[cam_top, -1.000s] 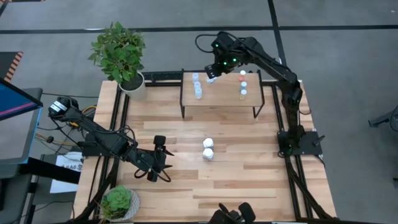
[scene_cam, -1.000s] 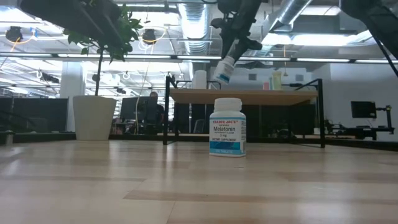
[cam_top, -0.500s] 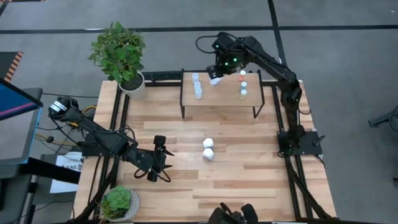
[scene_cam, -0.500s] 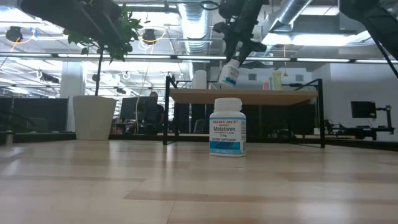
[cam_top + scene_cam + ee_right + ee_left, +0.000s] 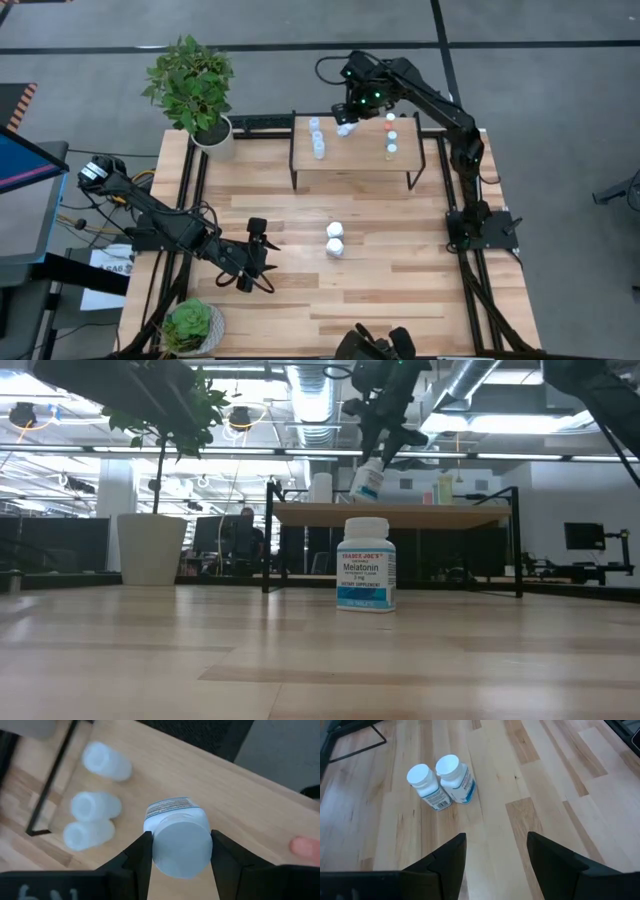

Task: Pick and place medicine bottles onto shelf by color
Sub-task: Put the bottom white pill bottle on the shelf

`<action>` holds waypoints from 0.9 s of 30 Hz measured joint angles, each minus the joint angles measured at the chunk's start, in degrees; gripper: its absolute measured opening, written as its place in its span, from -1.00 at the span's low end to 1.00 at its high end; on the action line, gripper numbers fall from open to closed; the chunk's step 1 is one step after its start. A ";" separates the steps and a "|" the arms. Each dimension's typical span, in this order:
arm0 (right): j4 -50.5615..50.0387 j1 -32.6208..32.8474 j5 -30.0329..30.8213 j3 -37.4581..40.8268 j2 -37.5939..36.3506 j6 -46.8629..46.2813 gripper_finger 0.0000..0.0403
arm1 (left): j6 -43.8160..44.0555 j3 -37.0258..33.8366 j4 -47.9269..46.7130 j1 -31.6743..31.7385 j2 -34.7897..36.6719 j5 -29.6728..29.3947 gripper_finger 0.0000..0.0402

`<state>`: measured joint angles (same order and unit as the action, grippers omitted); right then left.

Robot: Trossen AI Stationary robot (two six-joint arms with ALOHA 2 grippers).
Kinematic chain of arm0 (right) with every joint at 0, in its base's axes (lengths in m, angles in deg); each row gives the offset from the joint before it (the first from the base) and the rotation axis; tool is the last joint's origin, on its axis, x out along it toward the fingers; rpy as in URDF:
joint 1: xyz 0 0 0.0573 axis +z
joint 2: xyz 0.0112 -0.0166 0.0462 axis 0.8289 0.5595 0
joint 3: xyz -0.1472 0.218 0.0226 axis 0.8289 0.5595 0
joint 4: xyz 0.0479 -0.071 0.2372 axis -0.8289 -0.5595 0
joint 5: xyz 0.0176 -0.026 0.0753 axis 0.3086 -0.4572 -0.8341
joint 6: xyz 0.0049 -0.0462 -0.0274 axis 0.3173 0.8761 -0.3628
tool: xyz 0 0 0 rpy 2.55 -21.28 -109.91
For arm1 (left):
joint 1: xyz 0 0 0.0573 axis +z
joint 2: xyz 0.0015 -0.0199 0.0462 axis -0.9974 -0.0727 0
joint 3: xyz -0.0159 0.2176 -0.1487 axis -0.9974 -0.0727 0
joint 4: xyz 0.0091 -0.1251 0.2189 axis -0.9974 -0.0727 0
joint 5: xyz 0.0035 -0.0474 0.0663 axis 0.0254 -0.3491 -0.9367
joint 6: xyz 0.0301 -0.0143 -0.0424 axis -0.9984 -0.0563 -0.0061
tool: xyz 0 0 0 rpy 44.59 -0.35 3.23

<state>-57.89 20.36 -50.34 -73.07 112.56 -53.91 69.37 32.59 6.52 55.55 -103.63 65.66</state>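
The right gripper [image 5: 345,124] was clamped on a white medicine bottle [image 5: 179,836], holding it tilted above the shelf [image 5: 352,158], just right of the three pale bluish bottles [image 5: 318,140] at the shelf's left end. To place it well, the bottle probably needed righting, then lowering straight down beside those three without knocking them, well apart from the coloured-cap bottles [image 5: 390,138] near the right end. Compared with a second earlier, the held bottle had shifted a little to the right in the low view and hung slightly lower. The left gripper [image 5: 495,857] waited with its jaws apart over the tabletop, near two white bottles [image 5: 441,781] standing together.
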 joint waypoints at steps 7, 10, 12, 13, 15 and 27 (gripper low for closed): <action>-4.51 0.87 1.20 0.63 0.00 0.45 -0.16 | 0.00 0.00 -0.09 0.00 0.00 0.02 -0.01; -4.28 1.53 1.40 0.83 0.09 1.60 -0.14 | 0.00 0.00 -0.11 0.00 0.00 0.02 -0.01; -4.26 2.08 1.43 0.79 0.00 1.96 -0.13 | 0.00 0.00 -0.11 0.00 0.00 0.02 -0.01; -4.26 2.33 1.45 0.79 0.00 2.36 -0.13 | 0.00 0.00 -0.13 0.00 0.00 0.02 -0.01; -4.31 2.67 1.54 0.79 0.02 3.46 -0.13 | 0.00 0.00 -0.13 0.00 0.00 0.04 -0.01; -4.57 4.61 1.60 0.79 0.02 11.89 -0.12 | 0.00 0.00 -0.17 0.00 0.00 0.97 -0.01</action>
<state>-62.46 24.97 -48.75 -72.29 112.58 -42.02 69.37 32.59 6.34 55.55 -103.63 66.63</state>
